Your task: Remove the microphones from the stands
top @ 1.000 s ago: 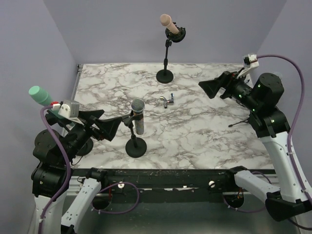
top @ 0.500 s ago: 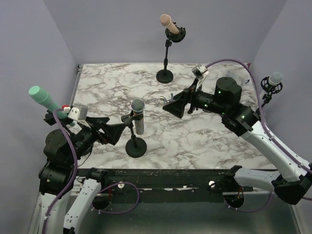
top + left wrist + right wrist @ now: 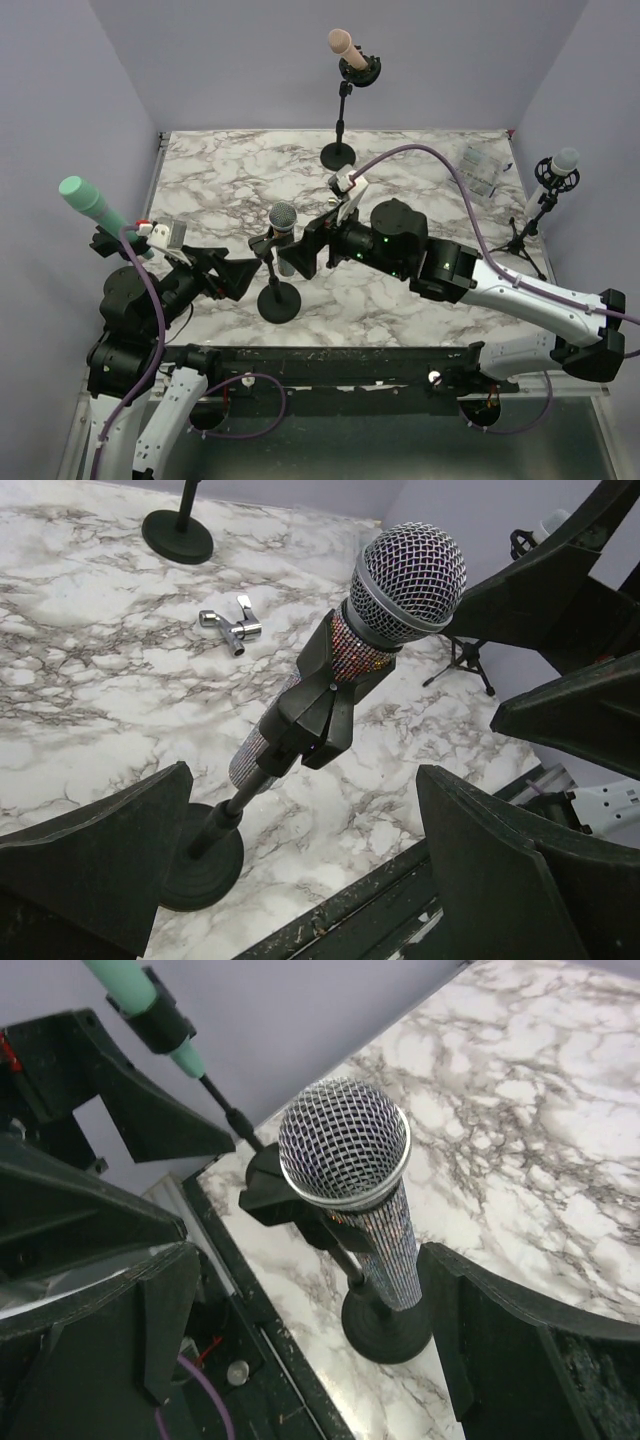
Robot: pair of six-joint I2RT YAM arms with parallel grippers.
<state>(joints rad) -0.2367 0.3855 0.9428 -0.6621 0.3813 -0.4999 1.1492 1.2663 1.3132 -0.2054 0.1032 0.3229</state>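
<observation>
Claws on both arms are spread wide, and neither one holds anything. The right claw (image 3: 300,252) is at the microphone (image 3: 284,235), coming from the right side. In the right wrist view, its two black fingers (image 3: 480,1340) stand one on each side of the microphone's body, with a gap on both sides. The left claw (image 3: 240,272) points at the same spot from the left. In the left wrist view, the stand (image 3: 205,865) and the black clip (image 3: 320,695) show between its fingers, and they do not touch.

The microphone sits in the clip on top of the stand. It has a round wire-mesh head and a sparkly body. It leans over, head up. The stand's round black foot rests on the marble table (image 3: 220,180), near the front edge and a bit to the left.

A small silver metal part (image 3: 232,628) lies on the table behind the stand. At the back stands a pink microphone (image 3: 340,42) on its own stand. A green microphone (image 3: 82,197) is at the far left. A pale one (image 3: 563,162) sits on a tripod at the far right. A clear bag (image 3: 485,170) lies in the back right corner.
</observation>
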